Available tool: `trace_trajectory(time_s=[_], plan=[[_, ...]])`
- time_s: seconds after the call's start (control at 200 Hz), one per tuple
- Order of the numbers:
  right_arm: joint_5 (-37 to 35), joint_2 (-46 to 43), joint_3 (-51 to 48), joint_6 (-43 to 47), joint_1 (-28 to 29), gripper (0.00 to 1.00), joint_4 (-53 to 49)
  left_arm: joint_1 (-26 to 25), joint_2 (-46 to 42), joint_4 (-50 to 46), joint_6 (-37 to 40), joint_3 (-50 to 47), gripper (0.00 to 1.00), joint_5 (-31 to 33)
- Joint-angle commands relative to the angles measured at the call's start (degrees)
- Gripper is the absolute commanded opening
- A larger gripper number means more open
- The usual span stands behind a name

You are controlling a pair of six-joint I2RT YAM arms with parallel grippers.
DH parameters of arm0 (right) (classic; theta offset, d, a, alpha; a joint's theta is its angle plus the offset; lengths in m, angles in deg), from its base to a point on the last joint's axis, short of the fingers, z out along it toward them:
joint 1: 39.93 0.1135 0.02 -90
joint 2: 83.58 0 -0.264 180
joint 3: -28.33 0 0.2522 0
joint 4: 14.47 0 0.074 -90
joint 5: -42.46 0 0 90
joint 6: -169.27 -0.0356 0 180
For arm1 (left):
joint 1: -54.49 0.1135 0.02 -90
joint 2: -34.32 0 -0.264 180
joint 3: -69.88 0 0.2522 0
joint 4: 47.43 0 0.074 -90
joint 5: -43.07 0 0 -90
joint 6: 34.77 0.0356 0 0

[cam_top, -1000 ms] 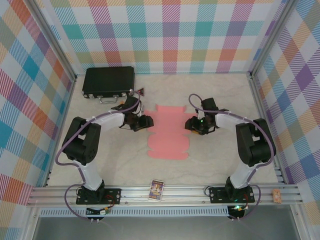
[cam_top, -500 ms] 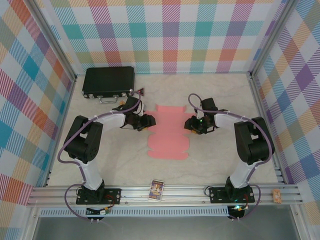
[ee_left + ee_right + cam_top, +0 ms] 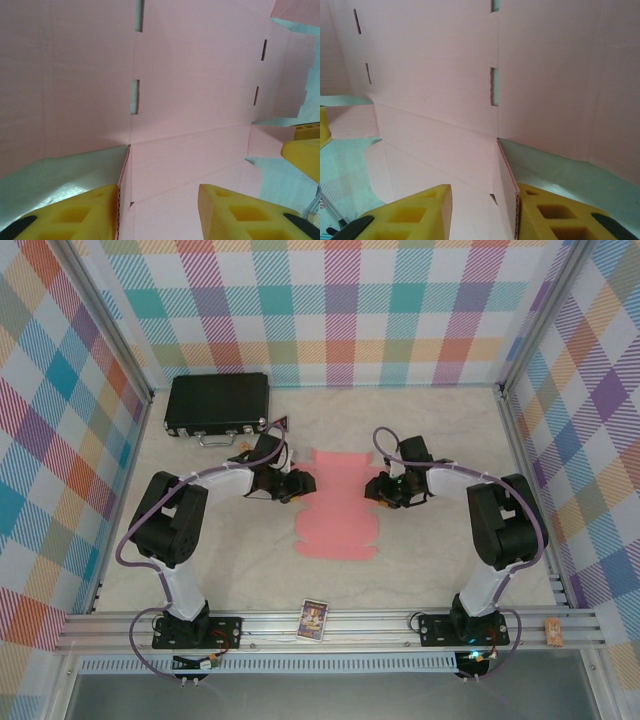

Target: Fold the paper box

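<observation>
top, paper box (image 3: 338, 505): laid flat and unfolded on the table (image 3: 440, 440), between the two hands.
top, left hand (image 3: 298, 483): held low at one side edge of the sheet, pointed toward the opposite hand.
top, right hand (image 3: 372, 488): held low at the other side edge, pointed back at the left one.
top, black case (image 3: 218, 402): seen behind the left hand, well apart from the sheet.
left wrist, left hand (image 3: 159, 195): released; the yellow fingers (image 3: 90, 215) are spread and a side flap of the paper box (image 3: 190, 75) is straddled, not pinched.
left wrist, flap edge: lifted off the table (image 3: 60, 175), just beside one finger; contact cannot be told.
left wrist, slots (image 3: 135, 95): cut along a crease, ahead of the fingers.
right wrist, right hand (image 3: 482, 195): released; the fingers (image 3: 560, 215) are spread over a side flap of the paper box (image 3: 430, 65).
right wrist, flap edge: raised from the table (image 3: 570, 175), right against one finger; nothing is clamped.
right wrist, slots (image 3: 493, 86): seen ahead of the fingers, on the crease line.
</observation>
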Motion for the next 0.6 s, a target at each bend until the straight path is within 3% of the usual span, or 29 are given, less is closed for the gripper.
trace_trajectory(time_s=[0.0,0.595], plan=[[2.1,0.12,1.97,-0.18,0.97,0.38,0.81,-1.09,-0.43,1.22,-0.47,1.53,0.46,-1.96],[1.39,3.93,4.83,-0.47,3.4,0.43,0.3,-3.12,3.39,1.21,-0.24,3.79,0.51,-2.07]])
